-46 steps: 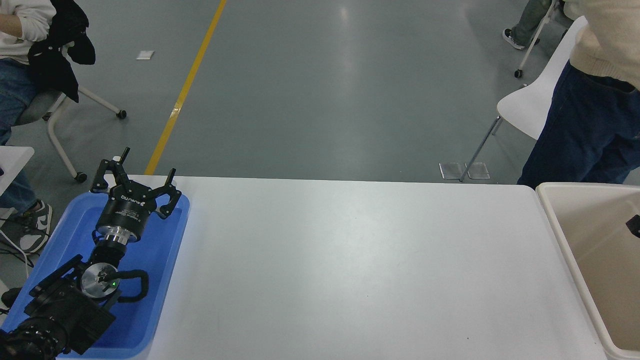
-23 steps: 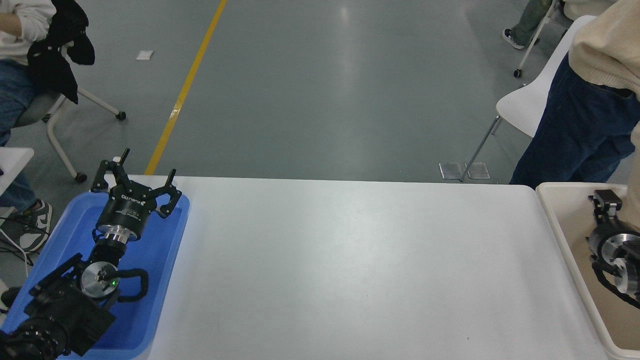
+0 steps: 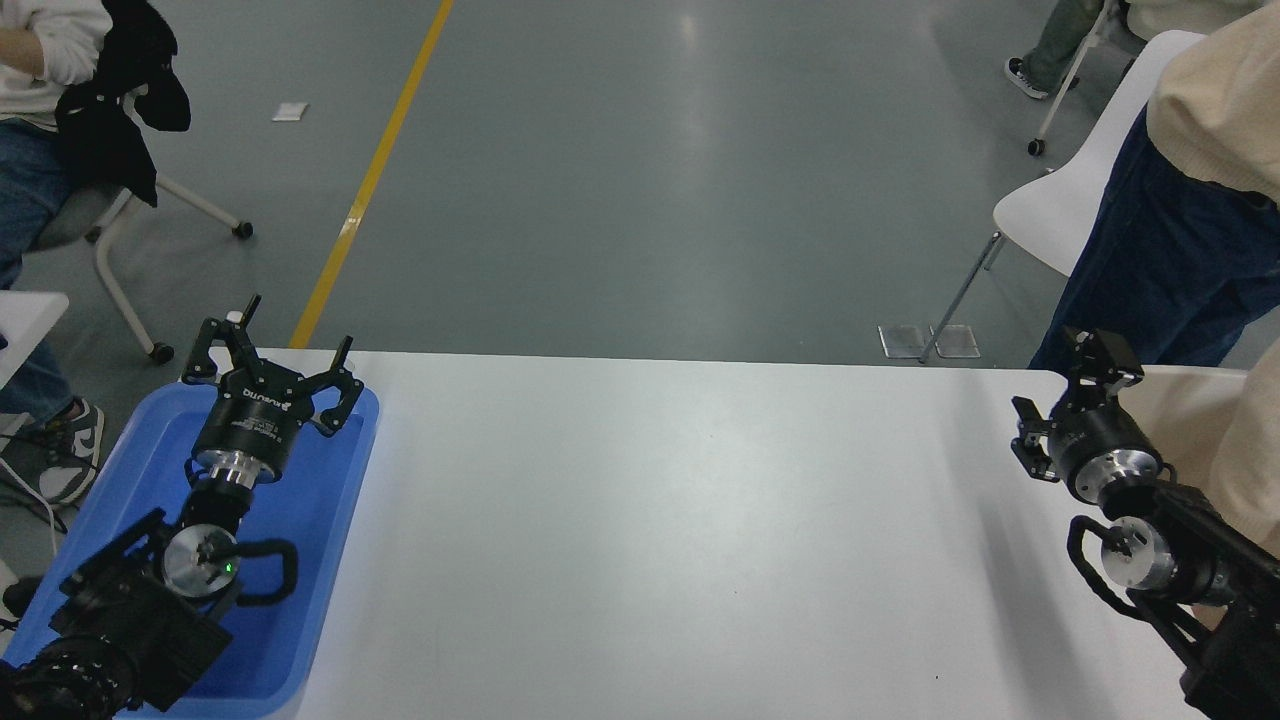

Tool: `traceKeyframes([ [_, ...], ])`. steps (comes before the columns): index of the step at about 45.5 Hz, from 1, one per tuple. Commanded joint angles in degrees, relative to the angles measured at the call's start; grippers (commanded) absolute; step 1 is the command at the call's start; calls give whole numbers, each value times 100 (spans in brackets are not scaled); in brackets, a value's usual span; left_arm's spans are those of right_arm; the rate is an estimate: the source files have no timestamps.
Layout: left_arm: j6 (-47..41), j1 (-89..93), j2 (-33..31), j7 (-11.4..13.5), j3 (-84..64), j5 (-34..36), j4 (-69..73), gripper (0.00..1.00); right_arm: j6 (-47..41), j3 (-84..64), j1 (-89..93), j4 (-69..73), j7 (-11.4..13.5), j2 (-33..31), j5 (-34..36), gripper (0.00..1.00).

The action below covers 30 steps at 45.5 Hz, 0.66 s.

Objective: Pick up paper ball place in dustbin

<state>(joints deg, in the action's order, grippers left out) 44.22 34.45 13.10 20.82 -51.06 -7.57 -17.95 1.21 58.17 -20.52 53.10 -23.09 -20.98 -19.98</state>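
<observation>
No paper ball shows anywhere on the white table (image 3: 680,520); it is hidden or out of view. The cream-beige dustbin (image 3: 1190,400) stands at the table's right end, mostly covered by my right arm and a person's cream sleeve (image 3: 1255,450). My right gripper (image 3: 1062,395) hovers over the table's far right corner, just left of the bin, with its fingers spread and nothing between them. My left gripper (image 3: 275,350) is open and parked over the blue tray (image 3: 330,520) at the lower left.
A person in a cream top and dark jeans (image 3: 1170,250) stands at the far right, leaning an arm down over the bin. A white chair (image 3: 1070,215) stands behind the table's right corner. Another seated person (image 3: 40,120) is at the far left.
My right arm has come out of the bin and moved left and up, to over the table's right corner. The person's sleeve has come down over the bin. The left arm has not moved.
</observation>
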Motion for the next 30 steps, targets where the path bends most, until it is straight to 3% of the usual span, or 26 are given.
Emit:
traceKeyframes([
  [1, 8, 9, -1, -8, 0, 1, 2, 100, -499, 265, 75, 60, -714, 621, 56, 100],
  [30, 8, 9, -1, -8, 0, 1, 2, 100, -209, 159, 277, 130, -723, 955, 82, 100],
])
